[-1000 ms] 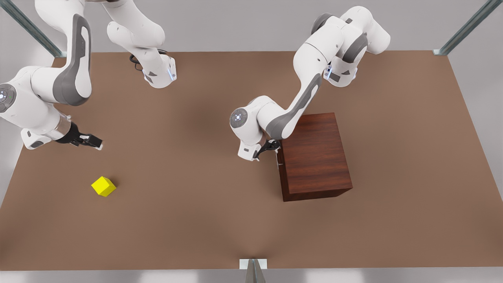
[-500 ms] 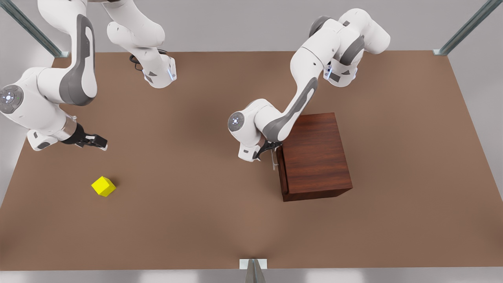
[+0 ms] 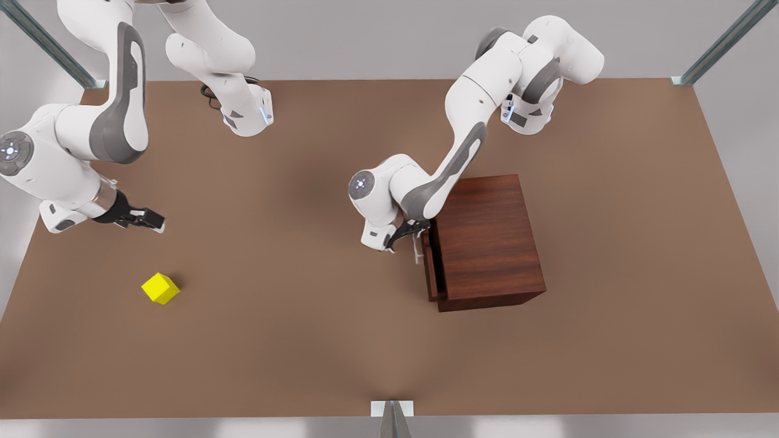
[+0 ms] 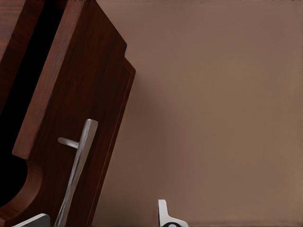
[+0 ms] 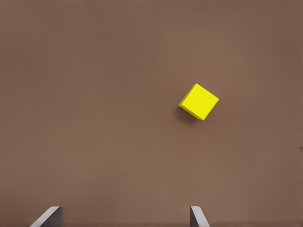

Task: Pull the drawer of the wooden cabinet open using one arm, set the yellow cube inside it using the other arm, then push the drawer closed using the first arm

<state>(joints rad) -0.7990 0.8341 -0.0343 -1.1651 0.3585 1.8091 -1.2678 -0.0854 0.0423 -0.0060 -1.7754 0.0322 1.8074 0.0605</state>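
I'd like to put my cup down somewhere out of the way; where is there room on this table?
Bare table lies at the front view's right of the wooden cabinet, and between the yellow cube and the drawer. It is crowded where the left gripper meets the handle.

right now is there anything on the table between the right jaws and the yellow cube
Nothing visible. The right gripper hangs open above bare table, with the yellow cube a short way off and untouched. The left gripper is at the drawer handle, far from that path.
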